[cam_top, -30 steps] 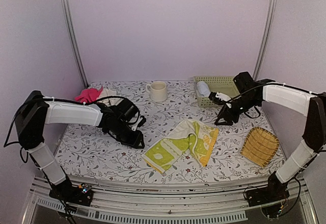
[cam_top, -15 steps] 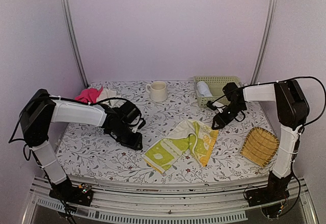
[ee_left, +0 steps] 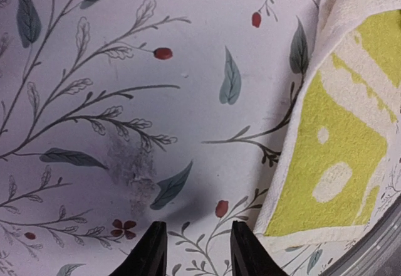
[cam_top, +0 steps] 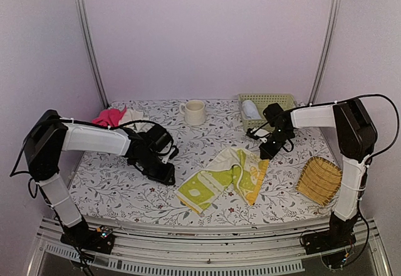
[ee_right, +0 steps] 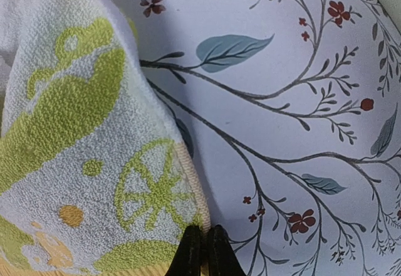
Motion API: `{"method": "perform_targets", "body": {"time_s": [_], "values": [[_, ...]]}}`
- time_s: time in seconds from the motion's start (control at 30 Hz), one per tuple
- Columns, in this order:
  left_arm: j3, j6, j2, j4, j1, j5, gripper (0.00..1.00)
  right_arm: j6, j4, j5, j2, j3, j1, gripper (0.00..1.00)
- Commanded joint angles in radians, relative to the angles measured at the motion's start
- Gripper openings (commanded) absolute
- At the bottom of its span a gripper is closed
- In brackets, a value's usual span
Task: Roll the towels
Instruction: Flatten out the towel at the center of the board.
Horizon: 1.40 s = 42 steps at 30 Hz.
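Observation:
The yellow-green and cream patterned towel [cam_top: 227, 177] lies crumpled in the middle of the table. My right gripper [cam_top: 265, 153] is at its far right corner. In the right wrist view the gripper [ee_right: 202, 246] is shut, pinching the towel's [ee_right: 81, 163] hem between its tips. My left gripper [cam_top: 168, 177] hovers low just left of the towel. In the left wrist view that gripper [ee_left: 197, 251] stands open over bare tablecloth, with the towel's near corner [ee_left: 338, 163] a little to its right. A pale blue towel [cam_top: 250, 108] sits rolled in the green basket [cam_top: 276, 103].
A cream mug [cam_top: 194, 111] stands at the back centre. Pink and white cloths [cam_top: 111, 116] lie at the back left. A yellow woven bamboo tray [cam_top: 319, 180] lies at the right front. The floral tablecloth [cam_top: 113, 188] covers the table.
My right gripper has come left and down from beside the basket to the towel's far right corner and has shut on its hem. The left arm has barely moved.

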Motion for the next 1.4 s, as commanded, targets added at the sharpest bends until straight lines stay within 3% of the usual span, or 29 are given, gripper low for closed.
{"method": "perform_targets", "body": {"time_s": [0.0,0.27,0.5,0.7,0.83,0.97,1.1,1.27,1.37], "values": [[-0.018,0.008,0.017,0.036,0.002,0.149,0.37,-0.003,-0.048,0.043,0.051,-0.043,-0.005,0.04],[-0.035,-0.019,0.03,0.124,-0.007,0.274,0.34,0.0,-0.059,-0.002,0.064,-0.025,-0.005,0.03],[-0.023,-0.022,0.06,0.137,-0.011,0.324,0.26,0.0,-0.055,-0.019,0.081,-0.033,-0.005,0.03],[0.016,0.004,0.071,0.078,-0.012,0.282,0.0,0.002,-0.053,-0.023,0.09,-0.025,-0.006,0.03],[0.098,0.057,0.027,-0.003,-0.01,0.174,0.0,-0.002,-0.05,-0.024,0.097,-0.007,-0.007,0.03],[0.272,0.147,-0.048,-0.123,-0.011,0.076,0.0,-0.006,-0.049,-0.008,0.099,0.067,-0.028,0.03],[0.341,0.232,-0.136,-0.145,-0.06,0.163,0.0,0.0,-0.053,-0.012,0.086,0.138,-0.072,0.02],[0.202,0.307,-0.159,-0.151,-0.223,0.335,0.0,-0.012,-0.04,-0.01,0.05,0.126,-0.097,0.02],[0.136,0.305,-0.094,-0.176,-0.309,0.446,0.15,-0.015,-0.026,-0.011,0.027,0.099,-0.101,0.02]]}}
